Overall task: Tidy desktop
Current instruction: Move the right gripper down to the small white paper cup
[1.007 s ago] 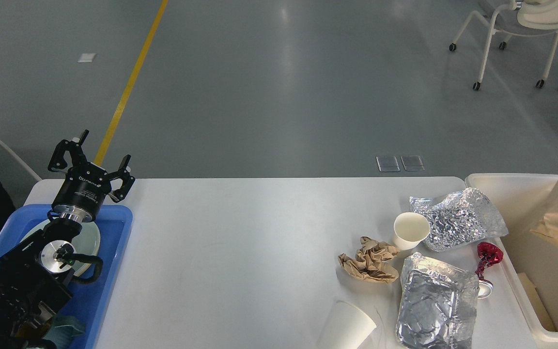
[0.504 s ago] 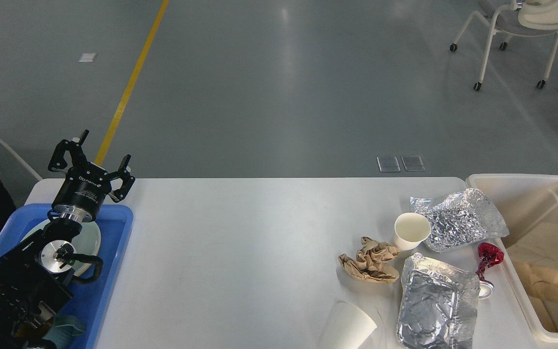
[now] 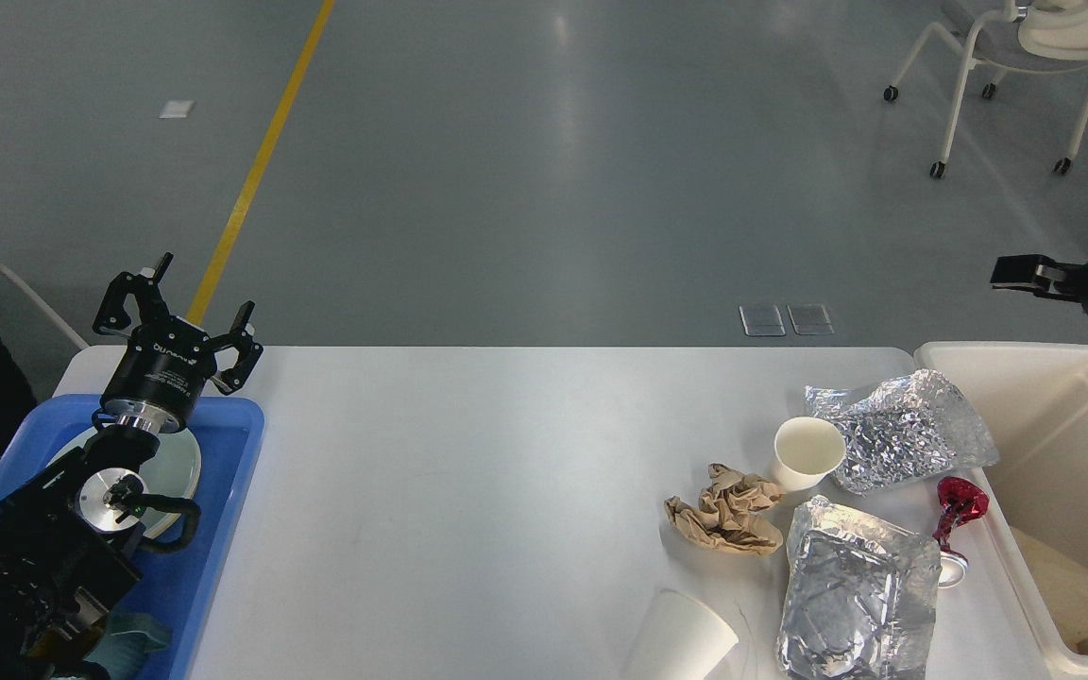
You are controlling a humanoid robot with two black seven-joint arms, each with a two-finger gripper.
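While the left claw (image 3: 176, 316) is hovering spread and empty over the blue tray (image 3: 232, 472), the right claw (image 3: 1016, 272) is hanging above the cream bin (image 3: 1007, 354); can't tell its state. Litter is sitting on the worktop (image 3: 468, 491)'s right side. Risk: a sweep toward the foil bag (image 3: 903, 430) is likely tipping the paper cup (image 3: 807, 451).

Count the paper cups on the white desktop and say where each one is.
2. One paper cup stands upright beside the far foil bag; the other cup lies tipped at the near edge, partly cut off by the frame. None looks hidden.
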